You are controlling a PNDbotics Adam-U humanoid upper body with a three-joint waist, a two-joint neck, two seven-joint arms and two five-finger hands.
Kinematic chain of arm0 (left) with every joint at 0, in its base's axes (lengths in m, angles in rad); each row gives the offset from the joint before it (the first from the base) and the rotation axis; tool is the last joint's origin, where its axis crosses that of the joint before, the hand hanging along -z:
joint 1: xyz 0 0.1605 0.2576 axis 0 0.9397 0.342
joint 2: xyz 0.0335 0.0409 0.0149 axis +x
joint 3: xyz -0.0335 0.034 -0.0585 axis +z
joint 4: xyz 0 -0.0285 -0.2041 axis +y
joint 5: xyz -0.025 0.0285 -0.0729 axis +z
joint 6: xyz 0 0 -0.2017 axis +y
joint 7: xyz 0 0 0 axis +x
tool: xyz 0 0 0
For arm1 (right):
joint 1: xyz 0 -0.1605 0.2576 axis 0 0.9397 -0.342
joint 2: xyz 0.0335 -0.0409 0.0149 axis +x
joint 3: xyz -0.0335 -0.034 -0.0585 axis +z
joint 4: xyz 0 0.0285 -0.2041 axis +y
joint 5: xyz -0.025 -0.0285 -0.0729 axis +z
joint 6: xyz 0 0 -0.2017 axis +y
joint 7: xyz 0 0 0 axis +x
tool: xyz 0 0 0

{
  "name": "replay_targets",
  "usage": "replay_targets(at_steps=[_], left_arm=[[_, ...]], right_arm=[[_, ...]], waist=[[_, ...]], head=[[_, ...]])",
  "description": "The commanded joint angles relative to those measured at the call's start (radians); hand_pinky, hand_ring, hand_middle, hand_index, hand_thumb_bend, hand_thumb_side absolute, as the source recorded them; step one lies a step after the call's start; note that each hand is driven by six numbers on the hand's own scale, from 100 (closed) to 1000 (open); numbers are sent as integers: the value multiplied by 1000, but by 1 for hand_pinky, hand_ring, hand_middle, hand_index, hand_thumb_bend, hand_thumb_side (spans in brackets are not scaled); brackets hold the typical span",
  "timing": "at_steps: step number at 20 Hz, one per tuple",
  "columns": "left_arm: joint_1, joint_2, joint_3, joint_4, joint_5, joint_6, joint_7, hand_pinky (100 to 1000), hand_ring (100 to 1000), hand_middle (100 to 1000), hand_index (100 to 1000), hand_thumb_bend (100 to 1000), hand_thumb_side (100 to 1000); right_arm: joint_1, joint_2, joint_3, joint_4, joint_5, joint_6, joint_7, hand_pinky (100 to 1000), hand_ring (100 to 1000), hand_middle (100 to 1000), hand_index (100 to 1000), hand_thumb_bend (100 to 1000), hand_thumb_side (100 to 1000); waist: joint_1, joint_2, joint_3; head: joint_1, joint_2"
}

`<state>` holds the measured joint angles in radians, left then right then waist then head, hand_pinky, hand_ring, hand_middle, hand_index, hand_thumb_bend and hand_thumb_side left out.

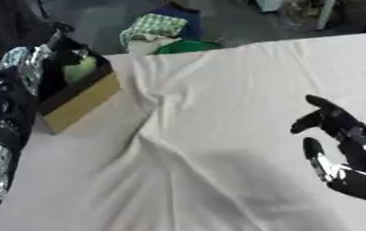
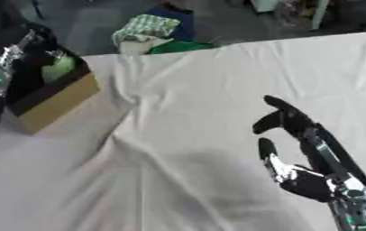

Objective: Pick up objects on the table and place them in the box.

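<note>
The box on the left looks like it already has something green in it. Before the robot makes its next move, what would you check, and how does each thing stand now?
1. Box upright on the table, open at the top: ok.
2. Green object lies inside the box: ok.
3. Left hand clear of the box: not ok, it is right at the opening; its fingers cannot be made out.
4. Right hand free to work: ok, open, holding nothing, above the white cloth.
5. Another object left to pick up: cannot tell, none shows on the cloth.
</note>
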<state>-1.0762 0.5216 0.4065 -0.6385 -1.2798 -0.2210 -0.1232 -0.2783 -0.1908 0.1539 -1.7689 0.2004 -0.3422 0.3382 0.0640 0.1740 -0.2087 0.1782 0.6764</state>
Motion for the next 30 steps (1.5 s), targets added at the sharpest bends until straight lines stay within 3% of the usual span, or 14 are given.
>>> replay_targets(at_steps=[1, 3, 4, 8, 9, 11, 12, 16, 20, 24, 30], left_arm=[[-25, 39, -9, -110, 60, -58, 0, 883, 812, 873, 934, 117, 586], [-14, 26, -23, -167, 95, -94, 2, 873, 794, 851, 921, 101, 583], [-5, 19, -29, -195, 112, -111, 11, 858, 771, 819, 903, 100, 535], [46, -35, -26, -308, 181, -180, 72, 838, 722, 756, 857, 100, 538], [75, -55, -31, -356, 247, -222, 78, 844, 722, 748, 854, 100, 555], [140, -75, -55, -462, 509, -289, 7, 839, 711, 736, 849, 100, 575], [170, -82, -64, -522, 657, -295, -49, 834, 703, 727, 845, 100, 581], [283, -100, -68, -747, 1088, -215, -227, 820, 678, 694, 831, 100, 595], [381, -113, -62, -886, 1324, -136, -289, 813, 666, 679, 816, 100, 607], [449, -142, -68, -979, 1439, -91, -311, 813, 665, 675, 813, 100, 620], [524, -196, -75, -1058, 1495, -45, -364, 814, 661, 669, 812, 100, 651]], right_arm=[[-9, -9, -6, -11, 0, -1, -1, 822, 664, 633, 1000, 100, 470], [-10, -9, -6, -11, 0, 0, -1, 822, 665, 633, 1000, 100, 469], [-10, -8, -6, -11, 0, 0, -1, 822, 664, 633, 1000, 100, 470], [-13, -6, -9, -13, 1, 0, -4, 822, 664, 632, 1000, 100, 470], [-14, -6, -9, -13, 1, 1, -4, 822, 664, 632, 1000, 100, 470], [-16, -4, -8, -14, 1, 0, -3, 822, 664, 633, 1000, 100, 470], [-18, -3, -9, -14, 0, 1, -3, 822, 664, 632, 1000, 100, 470], [-21, -2, -12, -15, 0, 3, -5, 822, 663, 632, 1000, 100, 470], [-22, -3, -13, -16, 2, 4, -6, 822, 663, 631, 1000, 100, 470], [-26, -2, -14, -17, 1, 3, -7, 822, 663, 632, 1000, 100, 470], [-30, -1, -14, -19, -2, 4, -7, 823, 663, 631, 1000, 100, 470]], waist=[[-2, -15, 3], [-2, -13, 3], [-2, -12, 3], [-3, -6, 1], [-3, -4, 1], [-2, -3, 0], [-2, -2, -1], [0, 4, -2], [3, 11, 1], [2, 13, 0], [-1, 20, 0]], head=[[2, -4], [3, -3], [3, -3], [5, -7], [6, -9], [8, -14], [7, -17], [7, -20], [2, -18], [5, -25], [8, -21]])
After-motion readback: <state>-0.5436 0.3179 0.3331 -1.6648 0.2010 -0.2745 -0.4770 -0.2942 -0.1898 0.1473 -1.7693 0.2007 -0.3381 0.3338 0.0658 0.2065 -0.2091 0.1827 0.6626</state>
